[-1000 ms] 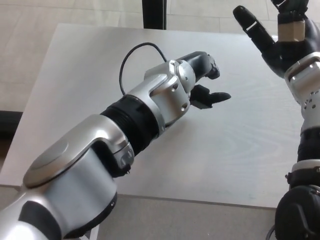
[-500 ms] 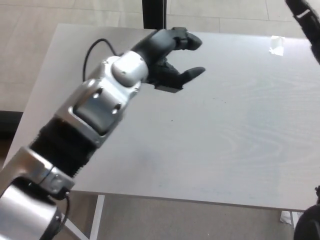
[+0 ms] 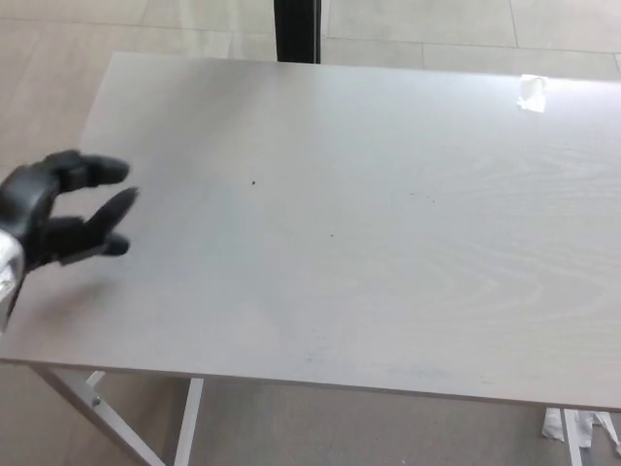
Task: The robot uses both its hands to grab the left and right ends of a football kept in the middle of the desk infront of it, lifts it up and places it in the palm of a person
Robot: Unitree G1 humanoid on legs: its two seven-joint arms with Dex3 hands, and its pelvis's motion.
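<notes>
head view, downward over desk [image 3: 388, 243]

Bright, even daylight; soft blur.

Nothing readable shows — no word, label, brand, number or sign. The desk [image 3: 369, 214] carries only faint wood grain and a few dark specks; none form letters. At about 1 o'clock on its top lies a pale scrap of tape [image 3: 531, 92], blank as far as can be told. The left hand [image 3: 58, 209], at 9 o'clock, is plain black with no marking that can be made out. A dark post [image 3: 297, 29] at 12 o'clock and the white desk legs [image 3: 107, 417] at 7 o'clock bear no print — the floor tiles likewise.
</notes>
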